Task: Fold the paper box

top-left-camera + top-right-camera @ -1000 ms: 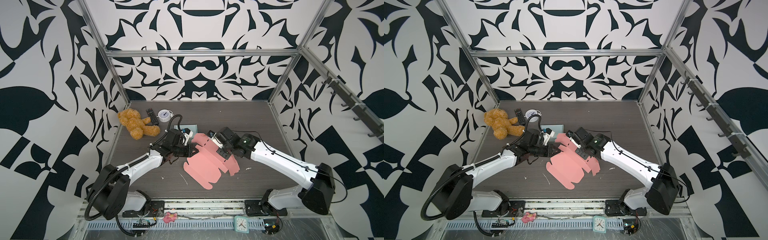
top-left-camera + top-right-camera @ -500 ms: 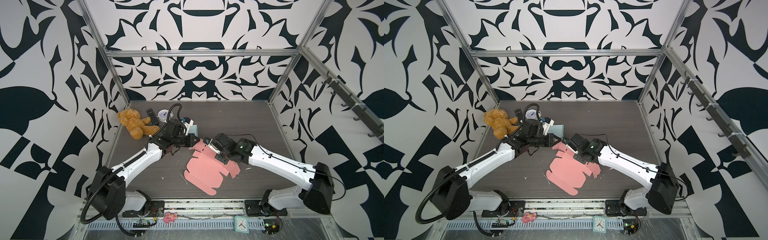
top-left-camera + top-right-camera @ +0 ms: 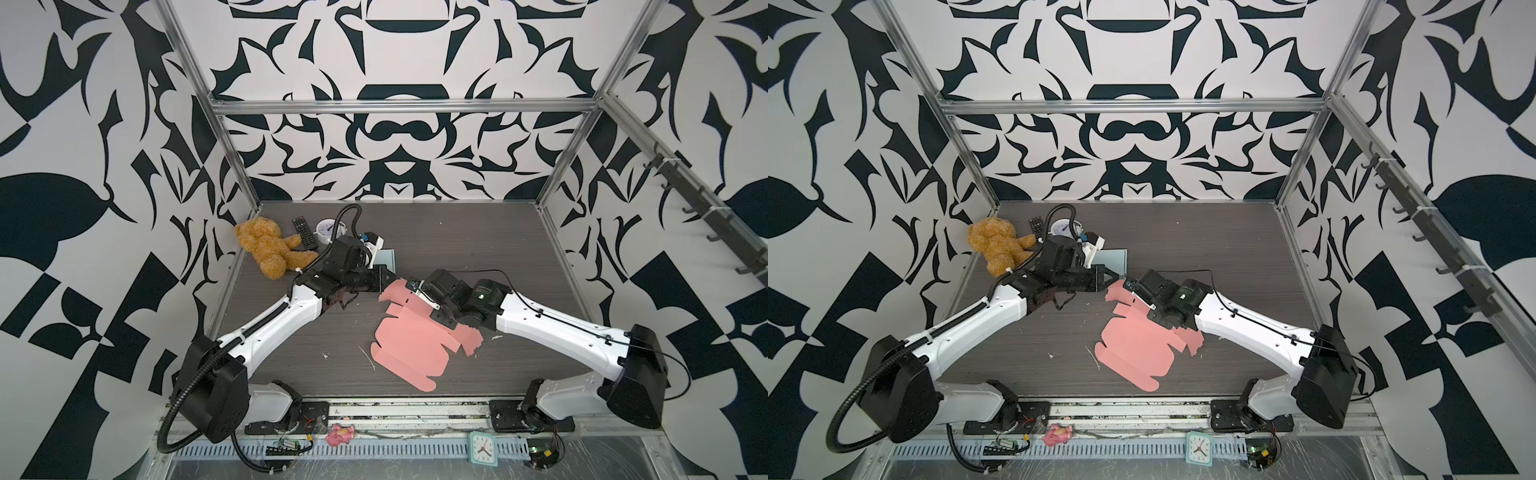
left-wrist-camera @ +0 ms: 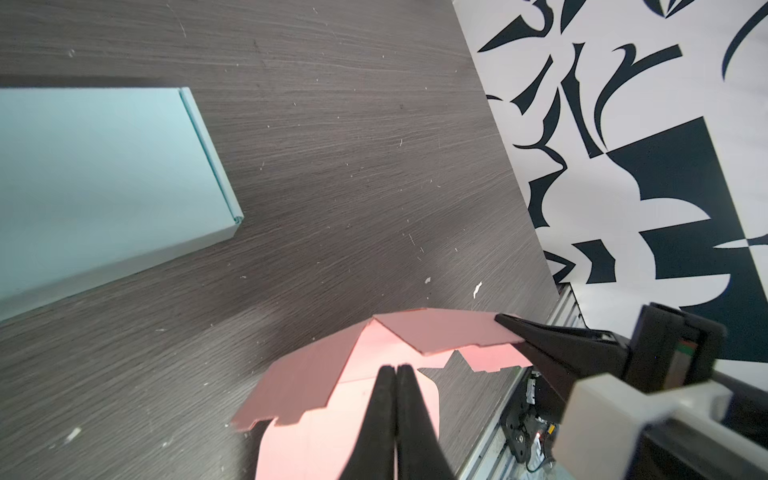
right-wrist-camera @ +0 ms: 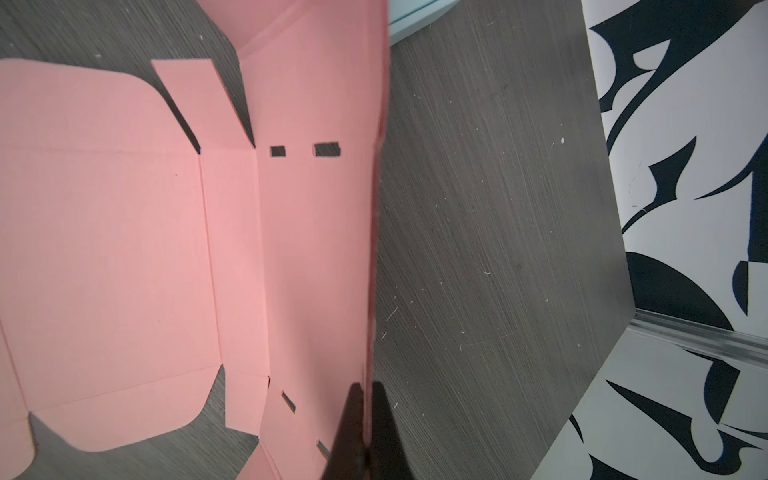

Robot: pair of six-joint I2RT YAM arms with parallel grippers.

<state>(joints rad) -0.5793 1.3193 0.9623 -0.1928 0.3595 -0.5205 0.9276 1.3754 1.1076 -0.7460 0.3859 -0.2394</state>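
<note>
- The pink paper box (image 3: 411,345) (image 3: 1138,349) is an unfolded die-cut sheet near the middle of the dark wood-grain table (image 3: 478,249), towards the front edge.
- Most of the sheet lies flat. In the right wrist view the paper box (image 5: 124,249) shows its crease lines, rounded flaps and small rectangular slots.
- The far end of the sheet is lifted off the table. In the left wrist view that part of the paper box (image 4: 316,374) arches up with a folded corner.
- The right gripper (image 3: 409,284) (image 3: 1127,284) is clamped on the raised far panel, with the paper running edge-on between its black fingers (image 5: 353,415).
- The left wrist view also shows the right gripper (image 4: 511,328) pinching the edge of the lifted flap.
- The left gripper (image 3: 388,277) (image 3: 1116,277) points at the same raised end, just beside the right gripper in both top views.
- Its fingers (image 4: 384,395) are pressed together with nothing between them. They sit over the pink flap, and I cannot tell whether they touch it.
- A flat light blue box (image 3: 386,257) (image 4: 104,187) lies just behind the left gripper, apart from the pink sheet.
- In the far left corner of the table are a brown teddy bear (image 3: 266,249), a black remote control (image 3: 303,232) and a white alarm clock (image 3: 328,228).
- Small white scraps are scattered over the table.
</note>
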